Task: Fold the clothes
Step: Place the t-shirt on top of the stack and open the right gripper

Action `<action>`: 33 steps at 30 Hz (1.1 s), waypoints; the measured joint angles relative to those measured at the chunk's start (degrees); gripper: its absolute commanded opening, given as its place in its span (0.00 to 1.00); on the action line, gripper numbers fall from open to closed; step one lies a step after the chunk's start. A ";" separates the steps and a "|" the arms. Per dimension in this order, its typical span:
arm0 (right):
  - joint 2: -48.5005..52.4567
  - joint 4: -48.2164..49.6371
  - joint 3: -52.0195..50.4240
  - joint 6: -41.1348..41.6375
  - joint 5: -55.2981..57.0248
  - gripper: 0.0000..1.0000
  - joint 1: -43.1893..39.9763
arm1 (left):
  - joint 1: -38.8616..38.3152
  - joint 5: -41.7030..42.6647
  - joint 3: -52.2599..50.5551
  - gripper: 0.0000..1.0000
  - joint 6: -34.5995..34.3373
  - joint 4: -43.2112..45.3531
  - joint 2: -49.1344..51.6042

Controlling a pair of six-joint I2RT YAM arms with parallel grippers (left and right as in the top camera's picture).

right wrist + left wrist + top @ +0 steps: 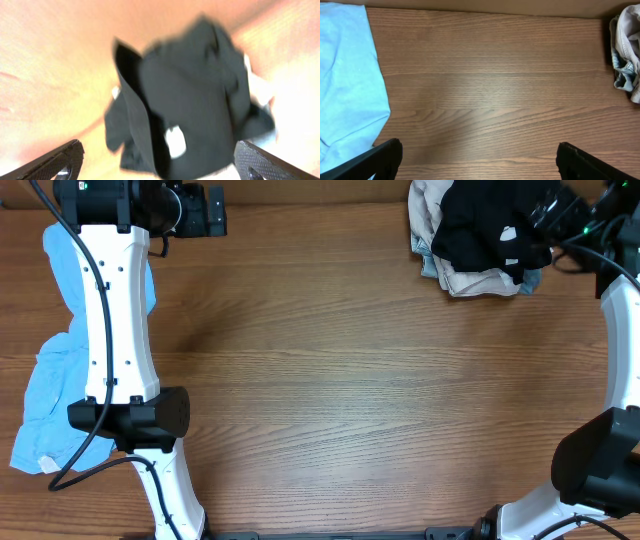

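Left jaws stand spread wide, their dark fingertips [382, 159] at the lower corners of the left wrist view, with nothing but bare bench [485, 100] between them. Outside the jaws, beyond the fingertip on the view's left side and running on ahead of it, lies the light blue tee [347, 75], rumpled on the wood. Far ahead and off to the other side of the jaws, a crumpled beige piece [626, 45] shows at the edge.

Right jaws are also spread wide and pinch nothing, with fingertips [55, 162] at the lower corners of the right wrist view. Ahead of them, in line with the gap, is the black shirt [190, 90], bunched up and blurred, a small white label [175, 142] on the part nearest the jaws. Whether either fingertip touches the cloth cannot be told. From overhead, the black shirt sits heaped on the beige piece in the bench's far right corner, with the right arm [625, 330] reaching over it.
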 measured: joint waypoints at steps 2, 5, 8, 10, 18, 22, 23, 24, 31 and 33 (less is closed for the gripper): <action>0.07 5.97 0.00 -0.70 2.34 1.00 0.72 | -0.02 0.00 0.00 1.00 0.00 0.02 0.00; 0.26 13.53 0.00 -2.97 6.99 1.00 2.93 | -0.02 0.02 0.00 1.00 -0.02 0.13 0.00; 2.08 19.80 0.20 -6.47 11.72 1.00 6.01 | -0.02 0.00 0.00 1.00 0.00 0.15 0.00; 4.57 21.73 0.46 -8.15 14.08 1.00 7.63 | -0.02 0.00 0.00 1.00 0.00 0.17 0.02; 20.44 19.43 0.50 -10.21 18.29 1.00 8.50 | -0.02 0.00 0.00 1.00 0.00 -0.02 0.02; 23.65 16.79 0.74 -10.27 19.54 1.00 7.76 | -0.02 0.00 0.00 1.00 0.00 -0.15 0.02; 23.50 16.00 1.20 -10.27 19.54 1.00 7.67 | -0.02 0.00 0.00 1.00 0.00 -0.15 0.02; 23.39 15.30 1.57 -10.32 19.52 1.00 7.69 | -0.02 0.00 0.00 1.00 0.00 -0.15 0.02; 22.95 0.17 9.75 -10.23 19.69 1.00 7.82 | -0.02 0.00 0.00 1.00 0.00 -0.17 0.02; 22.69 -5.62 14.49 -10.32 19.56 1.00 7.85 | -0.02 0.00 0.00 1.00 0.00 -0.17 0.02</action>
